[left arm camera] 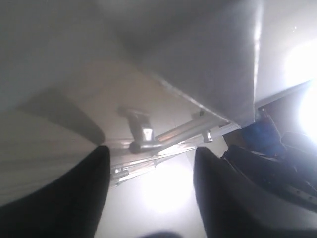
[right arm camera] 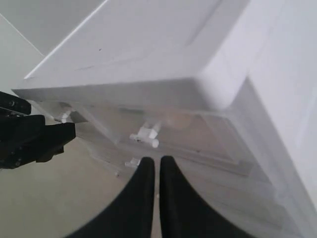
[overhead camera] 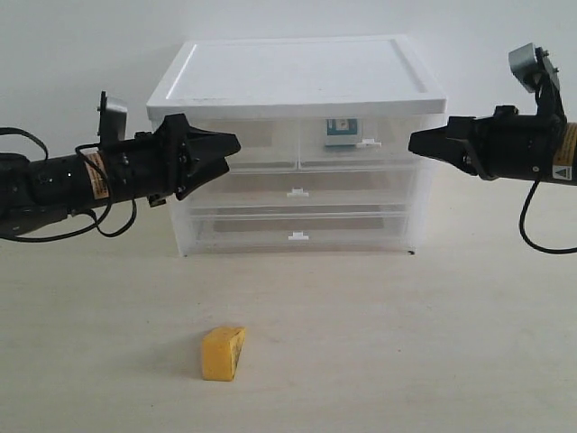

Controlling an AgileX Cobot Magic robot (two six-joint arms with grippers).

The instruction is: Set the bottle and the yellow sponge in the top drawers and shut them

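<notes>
Pale tabletop (overhead camera: 406, 361) before a plain white wall (overhead camera: 72, 45). Counted one white plastic cabinet (overhead camera: 297, 77) at the back of it, with four see-through drawers: two small ones side by side on top, two wide drawers (overhead camera: 297, 212) stacked beneath. Counted three white tab handles (overhead camera: 368, 142) in the exterior view. Lost the fourth, on the left top drawer (overhead camera: 261, 135), behind the arm there; picked it up in the left wrist view, framed by the two dark fingers (left arm camera: 74, 198).

Found one bottle (overhead camera: 341, 132), known by its blue label, inside the right top drawer (overhead camera: 397, 144), just beside that drawer's handle. Found one yellow sponge (overhead camera: 223, 353) out on the tabletop, well in front of the cabinet, left of its middle, apart from both arms.

Counted two grippers. Placed the left gripper (overhead camera: 233, 152) level with the left top drawer's front, jaws apart, gripping nothing; cannot tell whether touching the drawer. Placed the right gripper (overhead camera: 413, 142) off the cabinet's right side at top-drawer height, jaws pressed together, empty.

Judged the right top drawer and both wide ones pushed in; cannot tell for the left top one
</notes>
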